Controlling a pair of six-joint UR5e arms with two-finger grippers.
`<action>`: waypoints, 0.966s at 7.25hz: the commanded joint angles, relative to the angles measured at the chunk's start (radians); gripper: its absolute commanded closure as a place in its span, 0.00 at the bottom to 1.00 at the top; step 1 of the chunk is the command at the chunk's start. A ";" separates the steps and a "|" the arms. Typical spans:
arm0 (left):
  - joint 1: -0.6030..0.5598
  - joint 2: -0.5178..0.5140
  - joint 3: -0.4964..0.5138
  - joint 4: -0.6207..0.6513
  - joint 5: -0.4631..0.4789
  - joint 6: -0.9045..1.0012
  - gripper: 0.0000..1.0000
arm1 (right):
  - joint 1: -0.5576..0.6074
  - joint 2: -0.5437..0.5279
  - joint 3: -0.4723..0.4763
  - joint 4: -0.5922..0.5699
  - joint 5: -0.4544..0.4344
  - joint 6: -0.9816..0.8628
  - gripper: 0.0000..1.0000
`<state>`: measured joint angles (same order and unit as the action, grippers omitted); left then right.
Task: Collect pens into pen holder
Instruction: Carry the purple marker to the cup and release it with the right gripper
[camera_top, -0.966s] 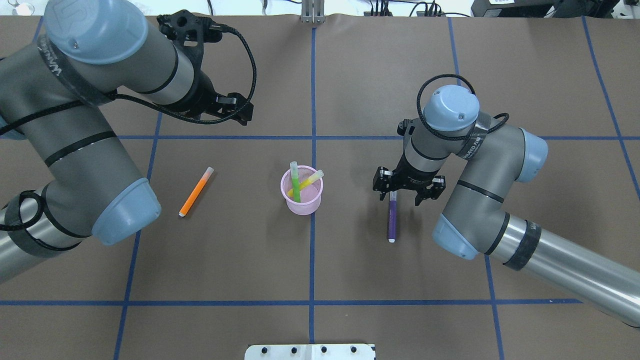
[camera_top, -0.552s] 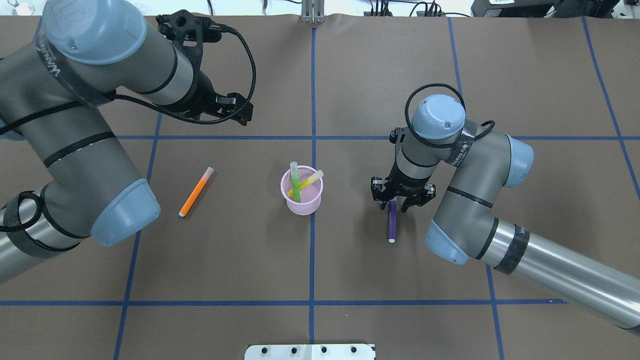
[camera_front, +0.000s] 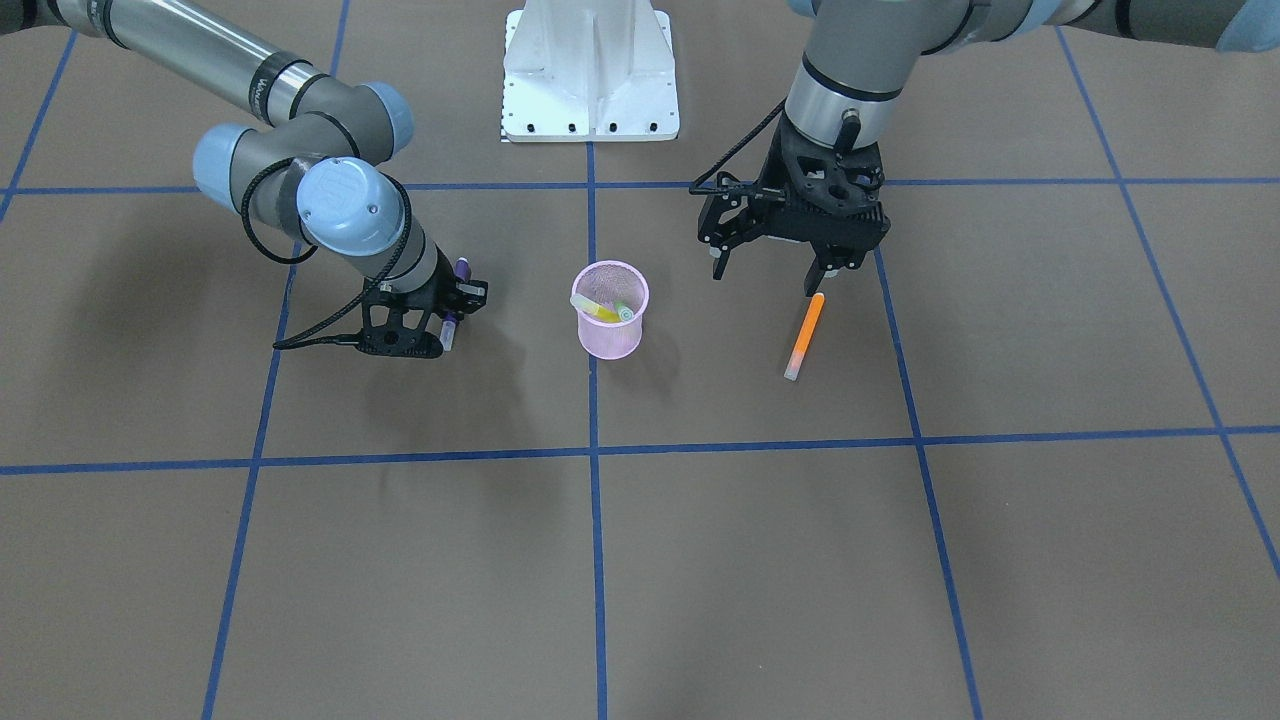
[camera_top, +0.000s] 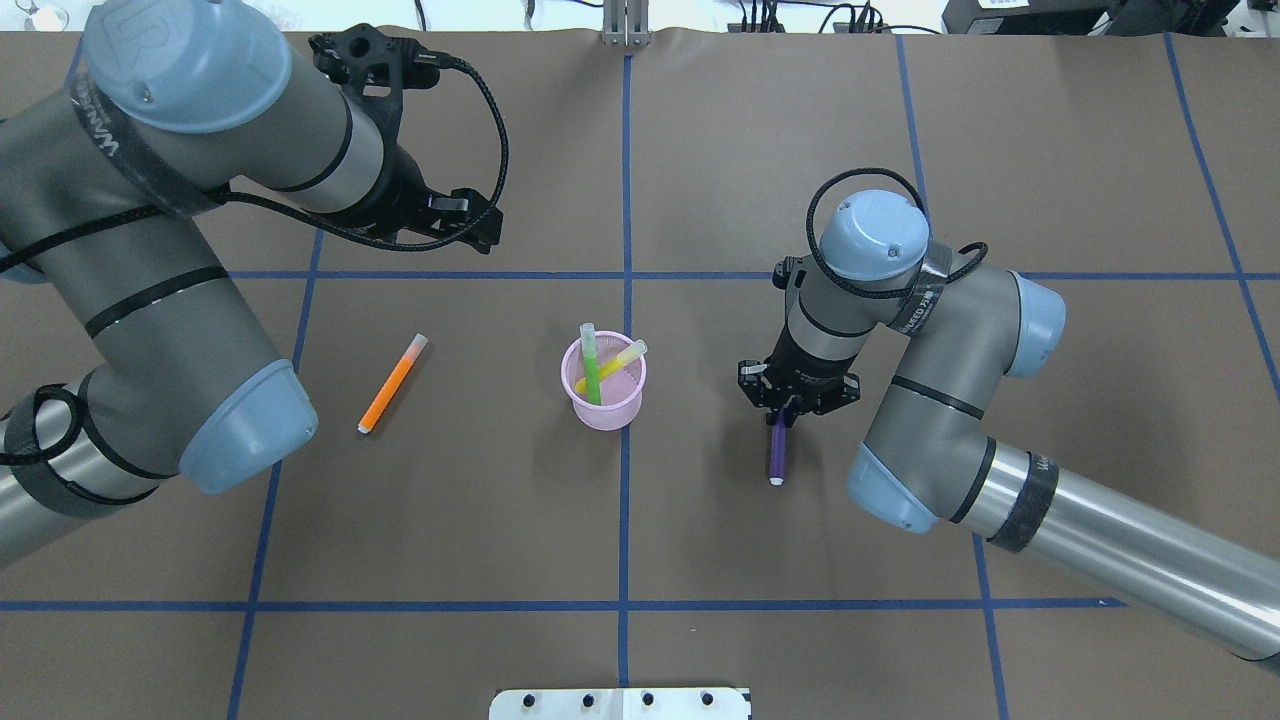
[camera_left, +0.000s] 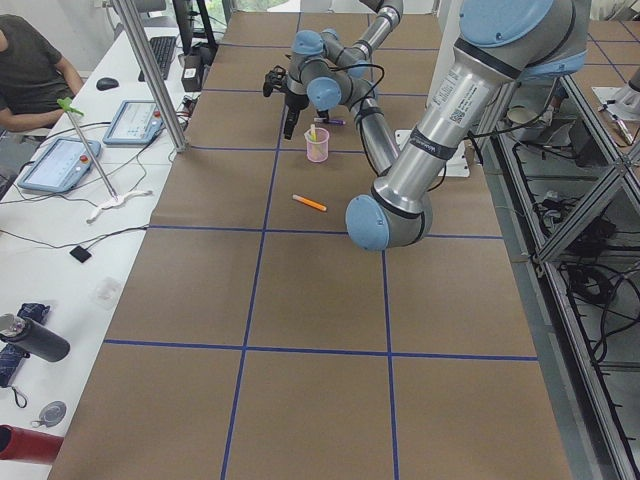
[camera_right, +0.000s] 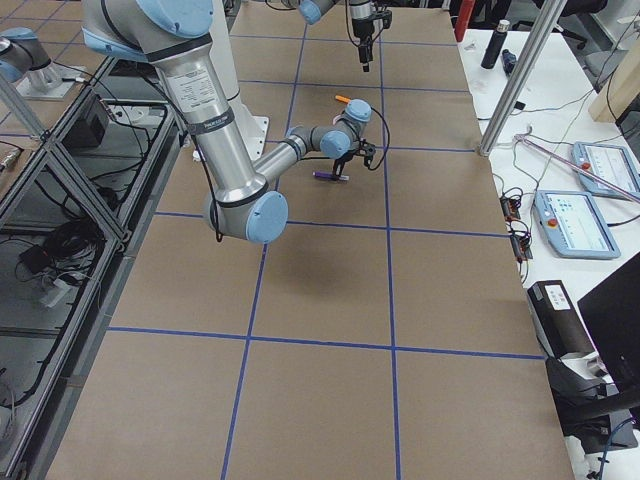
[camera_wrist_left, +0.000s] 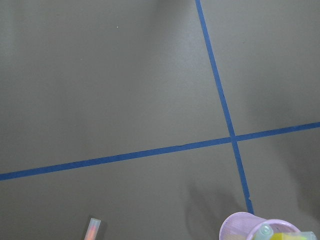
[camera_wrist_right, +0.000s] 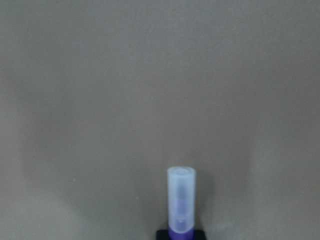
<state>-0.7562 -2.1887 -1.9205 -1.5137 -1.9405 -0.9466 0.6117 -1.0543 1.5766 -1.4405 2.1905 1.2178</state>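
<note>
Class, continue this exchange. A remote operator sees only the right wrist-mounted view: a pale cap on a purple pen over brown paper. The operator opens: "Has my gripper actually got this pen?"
Observer: Yes. Overhead, the right gripper is shut on the purple pen, right next to its cap.
Operator: Which way is the pen holder?
Observer: The pink pen holder stands upright to the robot's left of that gripper, apart from it.
Operator: How many pens are outside it?
Observer: One besides yours: the orange pen lies on the paper beyond the holder. The green pen and yellow pen lean inside.
</note>
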 joint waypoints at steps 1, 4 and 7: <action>0.001 0.004 -0.002 0.000 0.000 -0.003 0.04 | 0.013 -0.001 0.028 -0.001 0.003 0.000 1.00; -0.002 0.030 -0.020 -0.002 0.000 0.014 0.05 | 0.034 0.002 0.196 -0.003 -0.140 0.156 1.00; -0.003 0.101 -0.055 -0.002 0.002 0.061 0.05 | 0.028 0.046 0.316 -0.021 -0.387 0.420 1.00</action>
<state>-0.7589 -2.1083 -1.9693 -1.5155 -1.9396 -0.8940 0.6433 -1.0349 1.8533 -1.4509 1.9123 1.5343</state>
